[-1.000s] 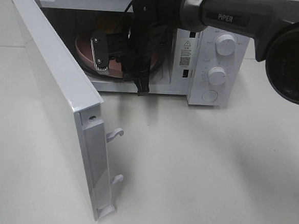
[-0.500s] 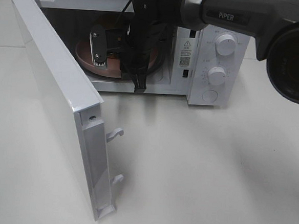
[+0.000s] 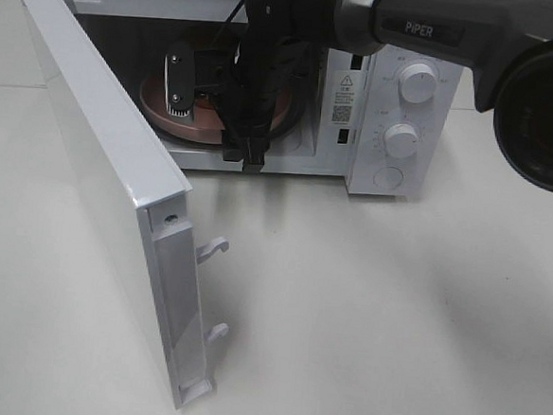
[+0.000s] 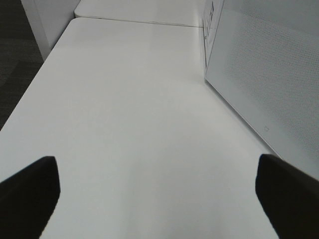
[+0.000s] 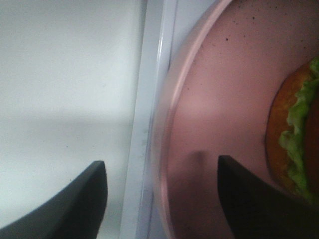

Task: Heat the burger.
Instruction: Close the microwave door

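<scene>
Two grippers, both with fingers apart. The microwave (image 3: 388, 101) stands on the white table (image 3: 392, 320) with its door (image 3: 100, 157) swung wide open at the hinge side. The right arm (image 3: 431, 33) reaches into the microwave cavity from the front. In the right wrist view the right gripper (image 5: 160, 169) has its dark fingers (image 5: 75, 204) spread either side of the pink plate's (image 5: 224, 89) rim, not clamped on it (a clear gap shows at each finger). The plate sits inside the microwave on the cavity floor, and the burger (image 5: 294, 129) lies on it, with orange bun and green lettuce showing at the frame edge. From the high camera the burger is partly hidden behind the arm. The left gripper (image 4: 157, 189) hangs over bare table just beside the microwave's perforated side panel (image 4: 269, 74), fingers (image 4: 30, 194) wide apart and holding nothing. Two dials (image 3: 418, 82) sit on the microwave's control panel, beside the cavity.
</scene>
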You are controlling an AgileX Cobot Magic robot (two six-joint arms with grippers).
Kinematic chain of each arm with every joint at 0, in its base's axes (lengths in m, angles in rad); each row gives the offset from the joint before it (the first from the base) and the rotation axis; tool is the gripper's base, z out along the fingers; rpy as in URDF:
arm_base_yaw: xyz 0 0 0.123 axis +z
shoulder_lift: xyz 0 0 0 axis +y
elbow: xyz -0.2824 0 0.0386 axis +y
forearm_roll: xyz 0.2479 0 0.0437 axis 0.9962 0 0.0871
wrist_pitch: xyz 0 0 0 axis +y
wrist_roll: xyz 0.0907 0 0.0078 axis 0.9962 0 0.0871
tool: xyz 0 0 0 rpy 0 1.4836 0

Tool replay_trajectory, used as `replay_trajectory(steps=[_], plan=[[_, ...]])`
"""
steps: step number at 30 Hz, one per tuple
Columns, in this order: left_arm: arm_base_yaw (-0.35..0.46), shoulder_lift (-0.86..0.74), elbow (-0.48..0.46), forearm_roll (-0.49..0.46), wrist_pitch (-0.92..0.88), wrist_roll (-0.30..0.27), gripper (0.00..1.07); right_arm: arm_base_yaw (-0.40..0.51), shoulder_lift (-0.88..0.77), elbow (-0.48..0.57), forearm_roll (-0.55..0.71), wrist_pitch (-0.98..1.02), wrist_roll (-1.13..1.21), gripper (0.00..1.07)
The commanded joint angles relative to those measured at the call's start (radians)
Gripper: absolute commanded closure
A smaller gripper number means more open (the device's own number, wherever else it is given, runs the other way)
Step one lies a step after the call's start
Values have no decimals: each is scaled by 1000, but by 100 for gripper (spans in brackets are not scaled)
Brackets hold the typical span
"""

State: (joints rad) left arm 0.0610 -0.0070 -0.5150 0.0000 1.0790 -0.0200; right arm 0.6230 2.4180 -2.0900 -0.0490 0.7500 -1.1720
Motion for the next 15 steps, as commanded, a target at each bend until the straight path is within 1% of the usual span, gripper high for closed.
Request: replay_trajectory(steps=[1,11,15], plan=[[-7,-12,-1,-7,-9,0,7,-1,-17,-7,12,6,13,40],[-7,-12,-1,-7,-9,0,7,-1,-32,-7,33,37,13,40],[-7,-12,-1,-7,-9,0,7,-1,-35,-7,33,46,21,37]])
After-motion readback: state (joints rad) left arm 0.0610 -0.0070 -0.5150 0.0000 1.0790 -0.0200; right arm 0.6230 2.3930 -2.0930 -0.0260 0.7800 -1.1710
